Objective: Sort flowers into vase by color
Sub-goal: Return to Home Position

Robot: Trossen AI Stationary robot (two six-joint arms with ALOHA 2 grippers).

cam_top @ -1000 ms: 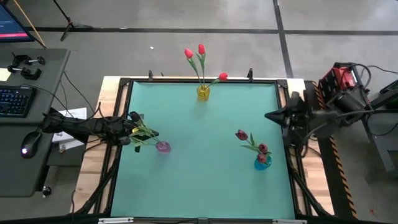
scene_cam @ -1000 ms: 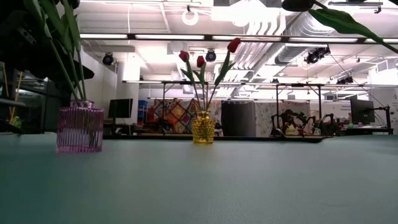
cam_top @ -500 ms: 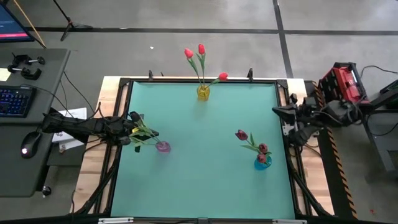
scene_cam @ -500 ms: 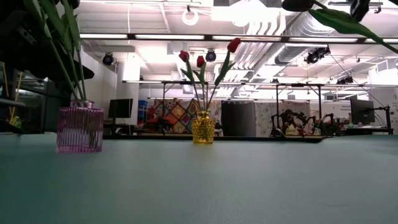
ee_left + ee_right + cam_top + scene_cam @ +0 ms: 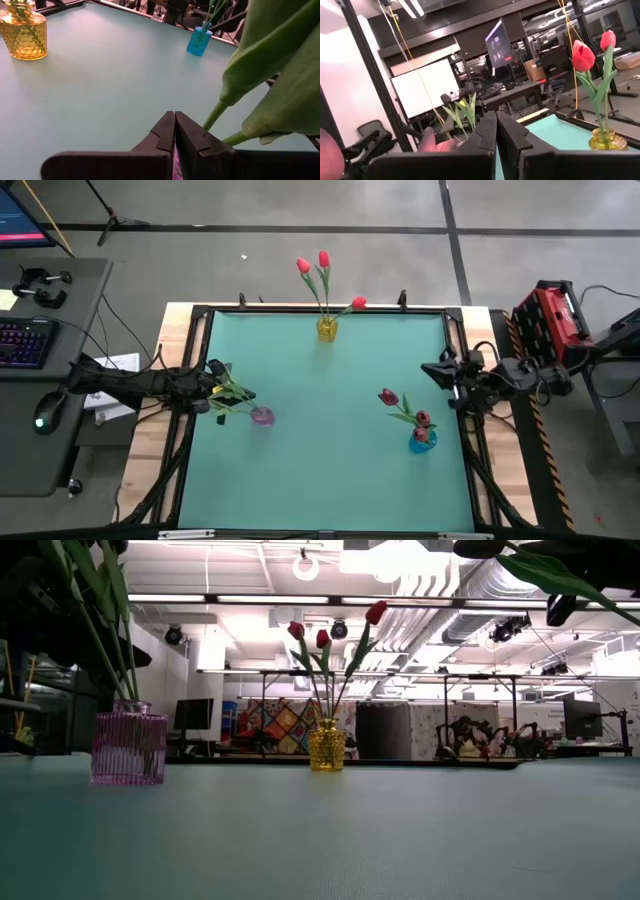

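Left claw (image 5: 174, 120) pressed together by violet vase (image 5: 262, 416); right claw (image 5: 496, 120) pressed together at bench (image 5: 330, 470) right edge; red tulips (image 5: 323, 259) in yellow vase (image 5: 327, 330).

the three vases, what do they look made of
Yellow vase: seemingly amber-tinted glass, glossy and see-through, with a dimpled honeycomb surface.
Violet vase: likely translucent glass, with vertical ribs.
Blue vase: smooth, shiny, see-through; glass or plastic, cannot tell.

Violet vase (image 5: 128, 747) left on teal bench (image 5: 320, 830); yellow vase (image 5: 326, 746) centre-back, three red tulips (image 5: 323, 638) upright.
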